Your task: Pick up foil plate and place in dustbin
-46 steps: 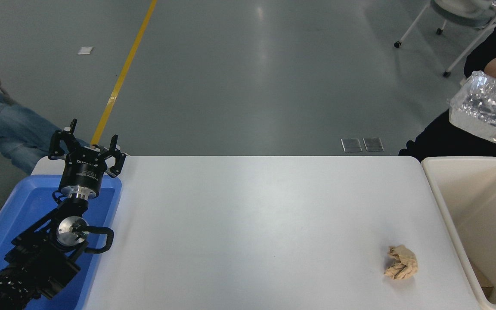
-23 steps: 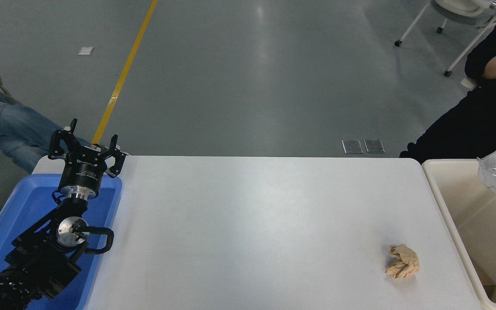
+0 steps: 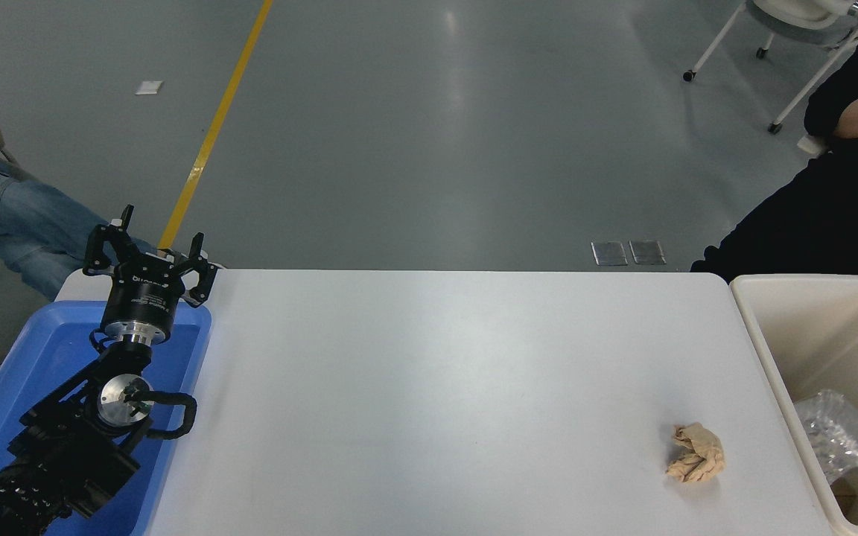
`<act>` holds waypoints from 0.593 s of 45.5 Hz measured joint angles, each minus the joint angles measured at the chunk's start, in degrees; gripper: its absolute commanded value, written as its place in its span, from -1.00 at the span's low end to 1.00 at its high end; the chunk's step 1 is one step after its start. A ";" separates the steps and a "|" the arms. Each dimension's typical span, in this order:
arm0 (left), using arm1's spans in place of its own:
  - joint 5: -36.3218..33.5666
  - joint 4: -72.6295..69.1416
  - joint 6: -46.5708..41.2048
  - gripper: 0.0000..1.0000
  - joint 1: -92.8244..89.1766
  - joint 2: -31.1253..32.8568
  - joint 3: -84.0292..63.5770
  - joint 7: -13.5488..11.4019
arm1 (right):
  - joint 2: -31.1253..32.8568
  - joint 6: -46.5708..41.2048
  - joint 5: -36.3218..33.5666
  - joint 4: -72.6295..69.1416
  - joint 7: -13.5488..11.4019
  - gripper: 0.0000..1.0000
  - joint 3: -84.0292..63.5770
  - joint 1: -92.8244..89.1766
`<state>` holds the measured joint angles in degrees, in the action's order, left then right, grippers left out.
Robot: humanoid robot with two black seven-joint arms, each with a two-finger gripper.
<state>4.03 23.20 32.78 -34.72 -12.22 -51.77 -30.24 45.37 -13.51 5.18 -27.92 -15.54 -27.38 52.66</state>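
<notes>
The shiny crinkled foil plate [image 3: 840,435] lies inside the cream dustbin [image 3: 771,350] at the table's right end, low against its floor near the left wall. My left gripper [image 3: 147,243] is open and empty, parked over the far end of the blue tray at the lower left. My right arm and gripper are out of view.
A crumpled tan paper ball [image 3: 695,453] lies on the white table near the dustbin. A blue plastic tray [image 3: 27,365] sits at the left under my left arm. A person in black [image 3: 839,186] is at the far right, another in jeans [image 3: 4,216] at the far left.
The foil plate came down from the air at the right edge, past the dustbin's rim, and now rests inside the dustbin. My left arm has not moved.
</notes>
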 measured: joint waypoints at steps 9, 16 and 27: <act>0.01 0.00 0.00 0.98 0.00 0.00 0.00 0.00 | -2.57 -0.25 -0.08 -0.64 0.05 1.00 -0.54 7.31; 0.00 0.00 0.00 0.98 -0.01 0.01 0.01 0.00 | -6.83 -0.82 -0.07 -1.35 0.06 1.00 -2.46 15.05; 0.01 0.00 0.00 0.98 -0.01 0.01 0.01 0.00 | -18.67 -6.71 -0.13 -3.18 0.01 1.00 -10.39 27.62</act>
<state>4.04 23.20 32.78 -34.73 -12.21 -51.76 -30.23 26.70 -20.22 5.05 -31.10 -15.53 -37.77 80.28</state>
